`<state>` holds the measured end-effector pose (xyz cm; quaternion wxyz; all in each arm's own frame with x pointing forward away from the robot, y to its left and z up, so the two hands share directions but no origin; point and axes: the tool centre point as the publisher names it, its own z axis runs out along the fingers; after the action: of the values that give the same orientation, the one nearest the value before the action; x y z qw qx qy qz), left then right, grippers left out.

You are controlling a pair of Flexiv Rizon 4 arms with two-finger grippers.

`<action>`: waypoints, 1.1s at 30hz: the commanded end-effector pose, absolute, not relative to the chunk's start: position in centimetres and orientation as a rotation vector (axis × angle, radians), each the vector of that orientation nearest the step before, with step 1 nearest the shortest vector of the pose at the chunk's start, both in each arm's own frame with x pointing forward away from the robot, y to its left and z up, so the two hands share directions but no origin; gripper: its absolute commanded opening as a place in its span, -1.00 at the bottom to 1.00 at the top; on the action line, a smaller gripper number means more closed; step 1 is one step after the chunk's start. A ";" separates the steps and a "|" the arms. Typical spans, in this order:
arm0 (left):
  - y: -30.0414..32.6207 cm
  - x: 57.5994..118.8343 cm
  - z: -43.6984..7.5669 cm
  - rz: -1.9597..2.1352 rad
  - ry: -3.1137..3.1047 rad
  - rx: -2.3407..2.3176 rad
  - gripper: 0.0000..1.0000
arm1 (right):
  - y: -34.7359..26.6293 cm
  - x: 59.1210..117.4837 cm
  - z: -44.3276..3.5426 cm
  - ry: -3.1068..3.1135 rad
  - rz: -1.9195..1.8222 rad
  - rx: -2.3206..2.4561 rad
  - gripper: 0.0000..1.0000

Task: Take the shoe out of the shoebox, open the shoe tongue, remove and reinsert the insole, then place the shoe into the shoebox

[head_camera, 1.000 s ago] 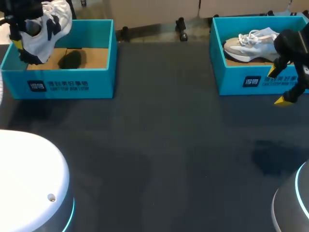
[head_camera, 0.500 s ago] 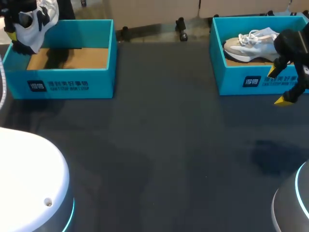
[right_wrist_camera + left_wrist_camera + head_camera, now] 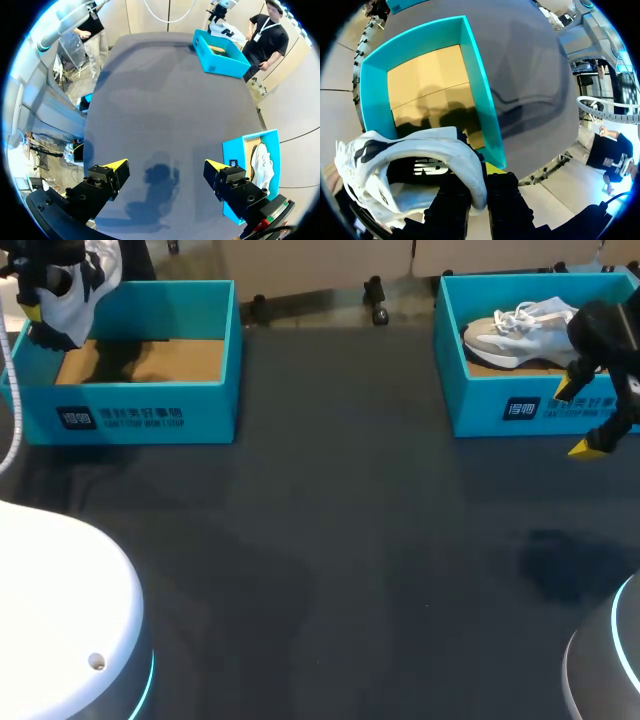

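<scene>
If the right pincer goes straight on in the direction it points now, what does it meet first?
Most likely the bare table top: the open right pincer looks down on dark surface with its own shadow. The shoebox lies beside that line, not in it.

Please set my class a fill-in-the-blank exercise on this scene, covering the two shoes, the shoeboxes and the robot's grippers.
1. The left gripper is shut on a white shoe, lifted out of the left shoebox, which is ____.
2. The right gripper hangs over the table with its fingers ____, holding nothing.
3. The other shoe lies inside the ____ shoebox.

Missing words: empty; open; right.
</scene>
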<state>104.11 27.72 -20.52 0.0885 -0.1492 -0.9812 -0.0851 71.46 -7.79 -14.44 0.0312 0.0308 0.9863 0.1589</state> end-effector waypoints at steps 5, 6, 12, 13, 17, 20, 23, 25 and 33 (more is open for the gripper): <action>27.8 104.4 -19.4 -0.337 -2.664 -1.025 -1.00 | -7.7 71.6 -14.5 3.042 0.486 0.096 1.00; 28.0 104.7 -19.3 -0.300 -2.639 -1.041 -1.00 | -7.7 71.6 -14.5 3.042 0.486 0.096 1.00; 28.9 105.9 -19.5 -0.318 -2.450 -1.378 -1.00 | -7.7 71.6 -14.5 3.042 0.486 0.096 1.00; 28.9 106.0 -19.6 -0.337 -2.421 -1.443 -1.00 | -7.7 71.6 -14.5 3.042 0.486 0.096 1.00; 29.7 107.2 -19.7 -0.266 -2.301 -1.705 -1.00 | -7.7 71.6 -14.5 3.042 0.486 0.096 1.00; 29.9 108.1 -19.8 -0.267 -2.207 -1.859 -1.00 | -7.7 71.6 -14.5 3.042 0.486 0.096 1.00; 30.2 108.6 -19.8 -0.229 -2.094 -2.080 -1.00 | -7.7 71.6 -14.5 3.042 0.486 0.096 1.00; 30.2 108.9 -19.9 -0.235 -2.047 -2.159 -1.00 | -7.7 71.6 -14.5 3.042 0.486 0.096 1.00; 30.6 109.0 -20.3 -0.221 -1.971 -2.336 -1.00 | -7.7 71.6 -14.5 3.042 0.486 0.096 1.00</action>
<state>109.92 29.86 -20.25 0.1064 -0.6377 -0.7580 -0.0865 71.46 -7.78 -14.45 0.0312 0.0307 0.9863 0.1589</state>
